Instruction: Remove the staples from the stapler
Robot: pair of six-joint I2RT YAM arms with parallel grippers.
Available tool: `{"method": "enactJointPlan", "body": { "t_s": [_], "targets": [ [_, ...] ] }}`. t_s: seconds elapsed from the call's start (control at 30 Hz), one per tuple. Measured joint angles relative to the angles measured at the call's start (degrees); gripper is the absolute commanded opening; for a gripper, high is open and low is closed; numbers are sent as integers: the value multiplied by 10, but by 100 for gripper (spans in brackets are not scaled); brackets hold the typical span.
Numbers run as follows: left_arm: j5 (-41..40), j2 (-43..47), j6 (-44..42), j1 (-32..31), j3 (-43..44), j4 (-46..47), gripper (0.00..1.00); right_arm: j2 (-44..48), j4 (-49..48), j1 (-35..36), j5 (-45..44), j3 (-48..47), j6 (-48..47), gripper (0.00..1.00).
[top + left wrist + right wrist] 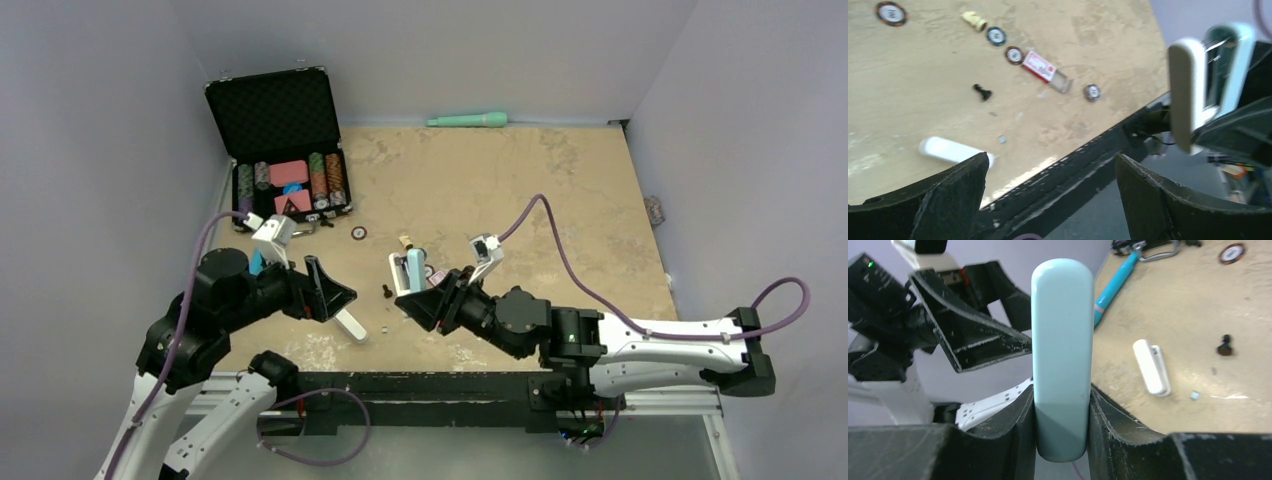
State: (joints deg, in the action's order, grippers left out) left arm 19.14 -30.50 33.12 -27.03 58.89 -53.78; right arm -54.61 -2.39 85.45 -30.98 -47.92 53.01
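My right gripper (pixel 1062 390) is shut on the lower end of a pale blue stapler (pixel 1062 340) and holds it upright above the table's near edge. From above, the stapler (pixel 410 272) stands between the two arms. In the left wrist view the stapler (pixel 1205 80) shows its white inner side. My left gripper (pixel 335 290) hangs open just left of it, nothing between its fingers (pixel 955 187). A white oblong piece (pixel 352 326) lies on the table below the left gripper, and a tiny pale bit (pixel 1194 395) lies beside it. No staples can be made out.
An open black case (pixel 285 150) of poker chips stands at the back left. A green tool (pixel 468 120) lies by the far wall. Loose chips, a red card box (pixel 1039 66) and a small black pawn (pixel 982 92) lie mid-table. A blue pen (pixel 1113 287) lies left.
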Motion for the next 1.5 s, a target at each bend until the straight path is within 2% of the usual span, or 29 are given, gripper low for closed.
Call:
{"method": "enactJointPlan", "body": {
  "t_s": [0.17,0.3,0.53,0.63,0.77,1.07,1.33,1.5],
  "targets": [
    [-73,0,-54,0,-40,-16,100,17,63,-73,31,-4,-2,0],
    [-96,4,-73,0,-77,-18,100,17,116,-142,56,-14,-20,0],
    [-119,20,-87,0,-82,-11,99,2,162,-312,114,-18,-81,0],
    [-121,26,-87,0,-82,-11,99,-26,166,-400,148,-19,-116,0],
    [-122,34,-88,0,-82,-8,98,-103,168,-474,175,-37,-155,0],
    [-123,34,-88,0,-82,-5,97,-276,161,-536,207,-80,-212,0],
    [-120,34,-89,4,-86,-3,97,-384,144,-540,225,-150,-231,0],
    [-119,34,-89,7,-87,-3,97,-424,137,-540,229,-155,-215,0]
  ]
}}
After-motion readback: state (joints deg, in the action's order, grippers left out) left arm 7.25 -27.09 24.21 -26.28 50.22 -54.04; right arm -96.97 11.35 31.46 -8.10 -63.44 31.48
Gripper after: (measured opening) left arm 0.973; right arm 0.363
